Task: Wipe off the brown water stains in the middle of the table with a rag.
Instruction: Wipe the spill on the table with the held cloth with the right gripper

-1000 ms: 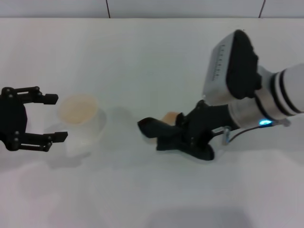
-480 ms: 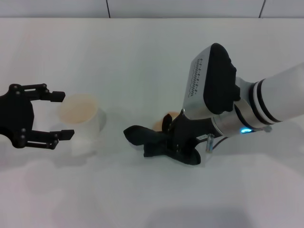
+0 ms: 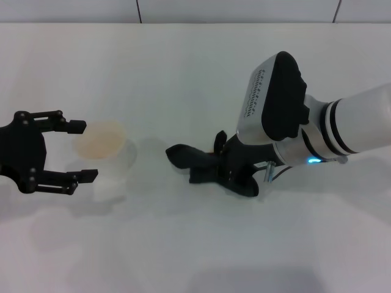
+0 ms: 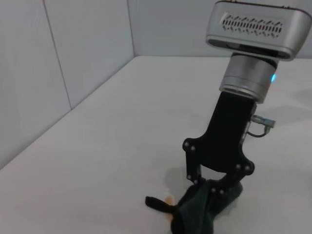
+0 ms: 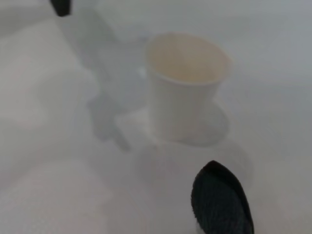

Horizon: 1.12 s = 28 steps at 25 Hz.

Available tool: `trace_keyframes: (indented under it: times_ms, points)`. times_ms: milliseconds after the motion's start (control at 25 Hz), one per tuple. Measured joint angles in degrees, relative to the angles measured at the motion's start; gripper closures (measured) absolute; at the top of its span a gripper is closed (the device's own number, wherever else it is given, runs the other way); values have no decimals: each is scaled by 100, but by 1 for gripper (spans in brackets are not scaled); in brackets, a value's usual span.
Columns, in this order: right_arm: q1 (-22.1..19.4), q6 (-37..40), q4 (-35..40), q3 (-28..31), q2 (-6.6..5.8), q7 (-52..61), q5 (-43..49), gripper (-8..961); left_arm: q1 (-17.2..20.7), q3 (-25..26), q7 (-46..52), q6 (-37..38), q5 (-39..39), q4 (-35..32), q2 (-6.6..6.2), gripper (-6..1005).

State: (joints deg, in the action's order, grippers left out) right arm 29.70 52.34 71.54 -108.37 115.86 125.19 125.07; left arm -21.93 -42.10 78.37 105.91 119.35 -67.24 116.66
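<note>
My right gripper (image 3: 231, 166) is shut on the rag (image 3: 194, 163), a dark cloth pressed onto the white table (image 3: 183, 73) near its middle. In the head view the rag and gripper cover the brown water stain. In the left wrist view a small orange bit of the stain (image 4: 168, 200) shows at the edge of the rag (image 4: 195, 214), below the right gripper (image 4: 212, 187). My left gripper (image 3: 81, 151) is open at the left, its fingertips at either side of the near rim of a white paper cup (image 3: 102, 141).
The cup (image 5: 183, 87) has a brownish tint inside and stands left of the rag's tip (image 5: 222, 200). The table's far edge meets a grey wall (image 3: 232, 9).
The right gripper swept the rag left over the stain, then drew back slightly to the right; the stain no longer shows in the head view. The left gripper edged right toward the cup.
</note>
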Motion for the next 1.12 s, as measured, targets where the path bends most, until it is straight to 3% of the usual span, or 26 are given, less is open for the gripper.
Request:
trace_keyframes:
  times_ms: [720,1120]
  points:
    - [43,-1150,-614,205,6,133,263,847,-1,0,-6,-36,0,0,70,138]
    - [55,-945,-438,-250,16,342,209,848,7,-16,-21,-64,4,14,76,138]
